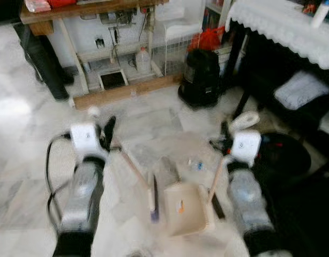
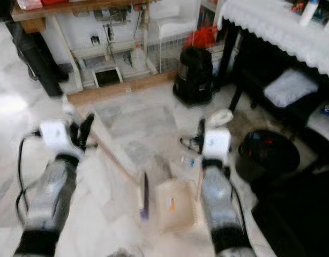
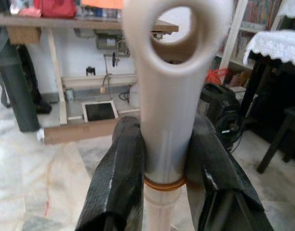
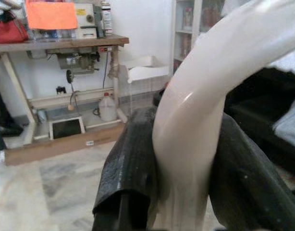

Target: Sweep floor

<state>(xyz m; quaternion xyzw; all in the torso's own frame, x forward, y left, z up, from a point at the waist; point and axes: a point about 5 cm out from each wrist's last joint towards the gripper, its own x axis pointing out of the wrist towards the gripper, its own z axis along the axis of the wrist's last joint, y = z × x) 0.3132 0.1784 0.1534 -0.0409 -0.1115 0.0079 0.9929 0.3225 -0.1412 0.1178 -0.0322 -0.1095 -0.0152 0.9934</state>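
Marble floor (image 1: 25,160) lies ahead; left hand (image 3: 164,192) clenched on the stiff, light broom handle (image 3: 169,120), right hand (image 4: 178,192) clenched on the dustpan handle (image 4: 195,125), both near the top.

Floor (image 1: 25,112): pale marble-look tiles, polished, with soft glare. Broom handle (image 3: 169,110): smooth cream plastic, slightly glossy, with a thin amber ring lower down. Left gripper (image 3: 169,192): 2 black fingers (image 3: 116,183) with a textured, faintly shiny rubbery skin, pressed against the handle. Dustpan handle (image 4: 195,120): glossy cream plastic, smooth. Right gripper (image 4: 186,192): the same black textured fingers (image 4: 133,163), clamped on the handle. Dustpan (image 1: 185,210): matt beige plastic. Arms (image 1: 81,195): silver, satin metallic finish. Workbench (image 1: 84,10): brown wood top. Tablecloth (image 1: 293,29): white lace-edged cloth.
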